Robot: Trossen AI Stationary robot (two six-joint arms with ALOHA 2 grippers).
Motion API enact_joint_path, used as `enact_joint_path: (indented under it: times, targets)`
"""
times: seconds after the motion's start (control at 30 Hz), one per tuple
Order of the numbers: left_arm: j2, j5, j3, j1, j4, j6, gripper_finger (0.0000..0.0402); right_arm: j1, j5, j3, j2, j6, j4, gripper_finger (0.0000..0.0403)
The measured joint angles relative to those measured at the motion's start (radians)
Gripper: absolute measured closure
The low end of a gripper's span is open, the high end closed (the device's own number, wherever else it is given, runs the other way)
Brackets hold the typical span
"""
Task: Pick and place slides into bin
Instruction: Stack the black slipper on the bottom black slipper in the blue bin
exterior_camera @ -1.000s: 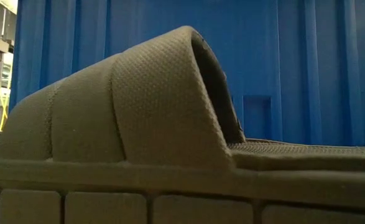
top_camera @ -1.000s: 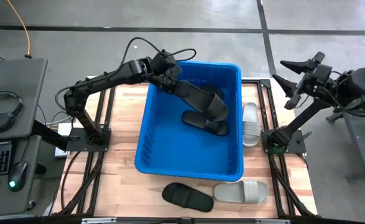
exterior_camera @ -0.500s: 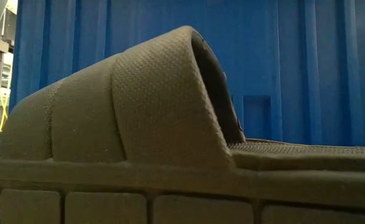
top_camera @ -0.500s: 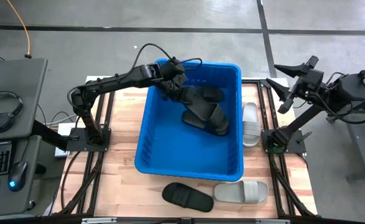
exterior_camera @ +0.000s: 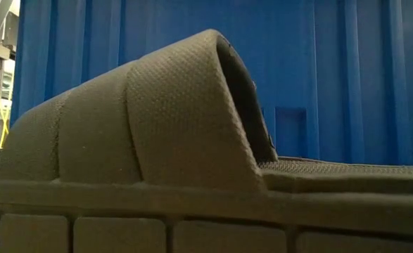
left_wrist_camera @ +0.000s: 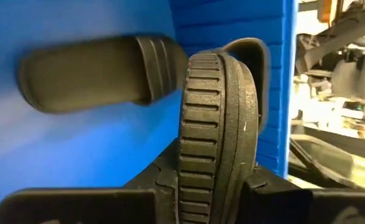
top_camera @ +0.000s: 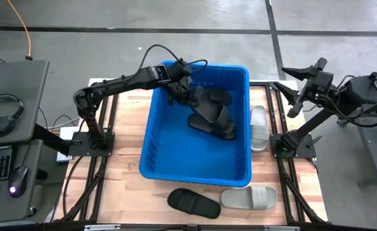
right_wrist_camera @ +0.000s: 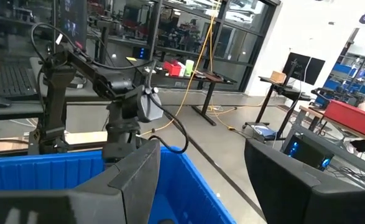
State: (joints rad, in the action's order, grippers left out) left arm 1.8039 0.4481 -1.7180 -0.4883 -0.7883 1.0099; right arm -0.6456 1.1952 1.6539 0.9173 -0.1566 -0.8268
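I have the left hand [top_camera: 183, 90] down inside the large bright blue ribbed plastic bin [top_camera: 159, 138], near its far wall, clenched on the sole edge of a matte black open-toe slide sandal [top_camera: 204, 102]. My left wrist camera shows that ribbed black sole [left_wrist_camera: 216, 134] pinched upright between the fingers. A second black slide [top_camera: 212, 124] lies on the bin floor just beside the held one, and another black slide [left_wrist_camera: 95, 73] rests flat against the blue bottom close by. Outside the bin, on the wooden counter [top_camera: 124, 160], a light grey slide [top_camera: 258, 127] lies just beside the bin's right wall, while a black slide [top_camera: 193, 203] and a second light grey slide [top_camera: 249, 196] lie side by side along its near wall. The right hand [top_camera: 298, 86] hangs released, fingers spread wide, past the bin's far right corner.
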Motion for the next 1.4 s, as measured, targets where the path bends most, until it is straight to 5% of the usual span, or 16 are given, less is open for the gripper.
enact_joint_path:
  times: [0.13,0.93,1.4]
  targets:
    - [0.003,0.076,0.0,0.016,-0.069,0.02,0.0345,0.0,-0.002,0.0,-0.001,0.0,0.0,0.0178]
    - [0.119,-0.016,0.0,0.017,0.123,0.093,0.0346,0.0,-0.003,0.0,-0.002,0.003,-0.023,0.0178]
    - [0.12,-0.103,0.0,0.017,0.096,0.075,0.0346,0.0,0.007,0.0,-0.002,0.002,-0.023,0.0178]
